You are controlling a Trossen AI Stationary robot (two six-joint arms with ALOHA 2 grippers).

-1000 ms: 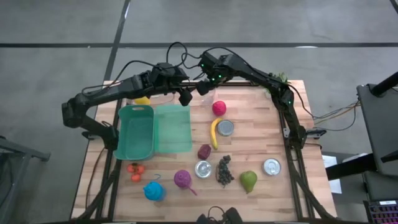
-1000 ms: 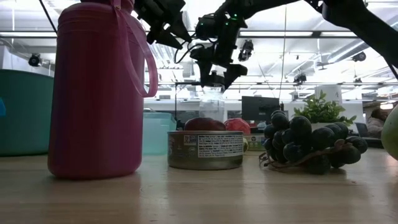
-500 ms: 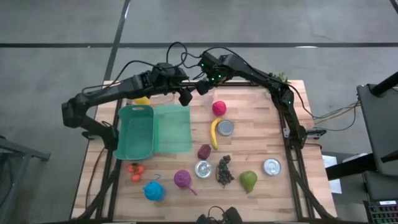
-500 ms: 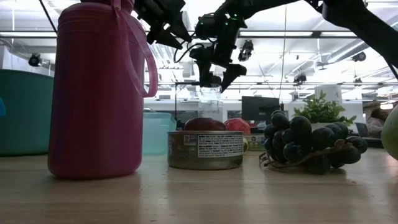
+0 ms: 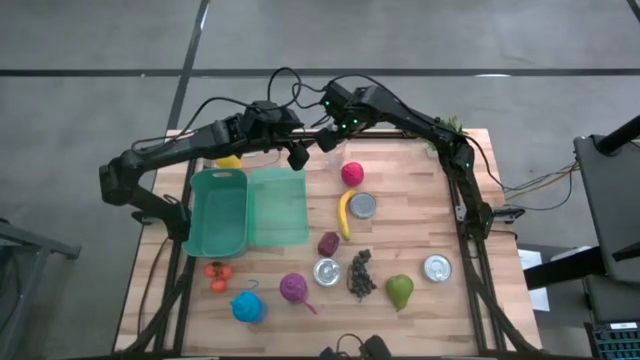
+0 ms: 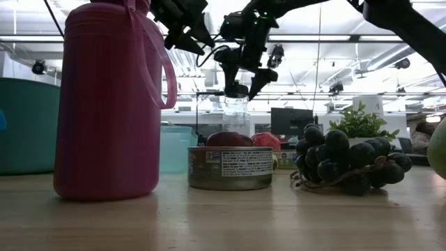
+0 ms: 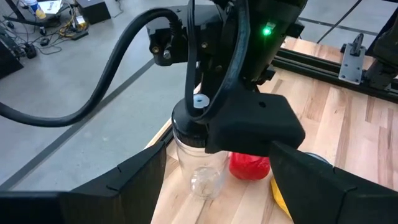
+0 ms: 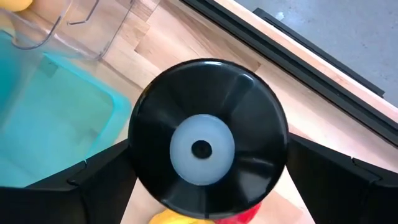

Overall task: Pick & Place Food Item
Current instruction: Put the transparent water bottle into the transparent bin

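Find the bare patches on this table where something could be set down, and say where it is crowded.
Free: the right strip between the banana, silver can and table edge. Crowded: the front row from tomatoes to pear, and under both grippers by the lidded jar.

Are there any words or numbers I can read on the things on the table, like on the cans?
No words here can be read.
Can label: it carries lines of small print, too small and blurred to read.
The pink jug, the grapes and the jar's black lid show no writing.
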